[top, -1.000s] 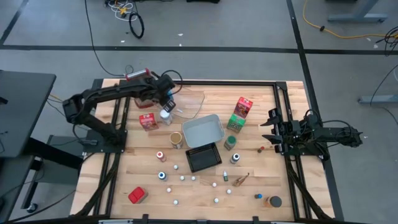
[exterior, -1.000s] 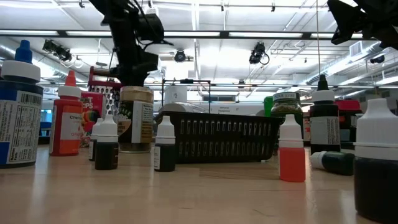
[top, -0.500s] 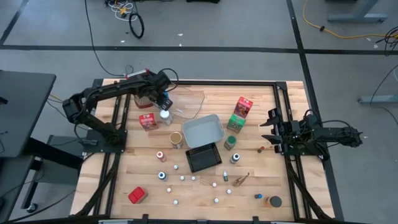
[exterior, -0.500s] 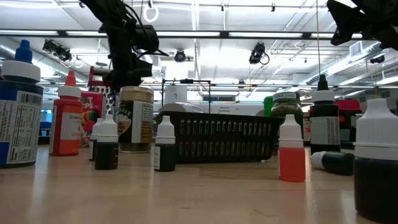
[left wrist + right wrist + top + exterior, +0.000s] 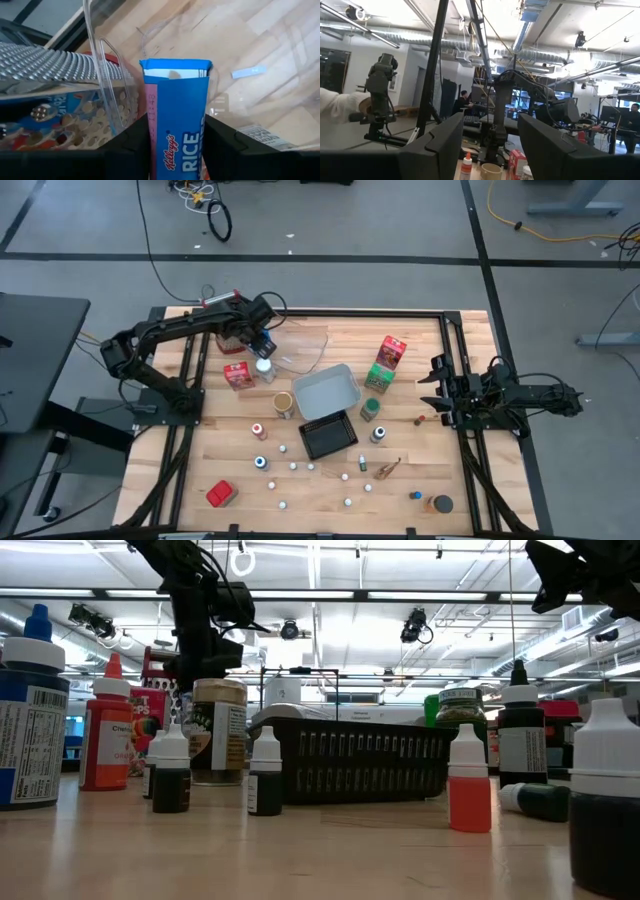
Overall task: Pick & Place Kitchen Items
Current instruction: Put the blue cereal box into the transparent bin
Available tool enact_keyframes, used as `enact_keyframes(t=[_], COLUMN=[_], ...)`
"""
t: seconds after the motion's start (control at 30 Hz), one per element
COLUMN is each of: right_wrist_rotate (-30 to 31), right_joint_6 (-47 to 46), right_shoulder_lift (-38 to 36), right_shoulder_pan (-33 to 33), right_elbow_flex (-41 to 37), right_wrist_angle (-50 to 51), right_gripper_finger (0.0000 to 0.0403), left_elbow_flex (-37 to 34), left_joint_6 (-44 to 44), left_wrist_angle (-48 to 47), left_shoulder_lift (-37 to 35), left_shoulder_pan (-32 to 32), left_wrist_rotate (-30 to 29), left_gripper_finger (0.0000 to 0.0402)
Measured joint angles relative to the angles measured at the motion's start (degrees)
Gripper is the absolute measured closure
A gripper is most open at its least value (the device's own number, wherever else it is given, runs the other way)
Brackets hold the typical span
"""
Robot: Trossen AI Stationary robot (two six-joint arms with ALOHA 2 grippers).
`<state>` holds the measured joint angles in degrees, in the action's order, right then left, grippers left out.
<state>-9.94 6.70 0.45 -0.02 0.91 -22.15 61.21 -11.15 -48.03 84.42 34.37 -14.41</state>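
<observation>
My left gripper (image 5: 262,338) hangs over the clear tray (image 5: 305,343) at the table's far left, pointing steeply down, with a blue cereal carton (image 5: 176,115) between its fingers. A metal grater with a red top (image 5: 40,65) stands outside the tray, to its left. A red carton (image 5: 237,375) and a white-capped jar (image 5: 265,367) stand on the table just near of the gripper. My right gripper (image 5: 487,150) waits open at the table's right edge (image 5: 441,391), pointing up into the room with nothing between its fingers. My left gripper has the blue carton between its two fingers, one on each long side (image 5: 154,135), with no gap showing. The fingers come steeply from above and lie along the carton, whose far end (image 5: 175,65) sticks out past them toward the tray floor. Whether that end rests there, I cannot tell.
A grey tray (image 5: 327,390) and a black basket (image 5: 327,433) sit mid-table. A red carton (image 5: 392,350), a green carton (image 5: 379,378) and a can (image 5: 370,410) stand toward the right. Several small bottles and caps are scattered over the near half, with a red item (image 5: 221,493) near left.
My left gripper has gone a little toward the table's left edge and down over the clear tray, carrying the blue carton, and has then kept still.
</observation>
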Motion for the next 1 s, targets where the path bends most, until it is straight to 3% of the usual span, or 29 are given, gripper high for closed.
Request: enact_keyframes(t=[0.7, 1.0], right_wrist_rotate=[0.01, -0.01], right_joint_6=[0.02, 0.0], right_shoulder_lift=[0.0, 0.0], right_shoulder_pan=[0.01, -0.01], right_elbow_flex=[0.0, 0.0], right_wrist_angle=[-0.02, 0.06], right_gripper_finger=[0.0201, 0.0201], left_elbow_flex=[0.0, 0.0], left_joint_6=[3.27, 3.49], left_wrist_angle=[1.38, 1.35], left_shoulder_lift=[0.0, 0.0], left_shoulder_pan=[0.0, 0.0], left_wrist_rotate=[-1.51, -2.54], left_gripper_finger=[0.0226, 0.0176])
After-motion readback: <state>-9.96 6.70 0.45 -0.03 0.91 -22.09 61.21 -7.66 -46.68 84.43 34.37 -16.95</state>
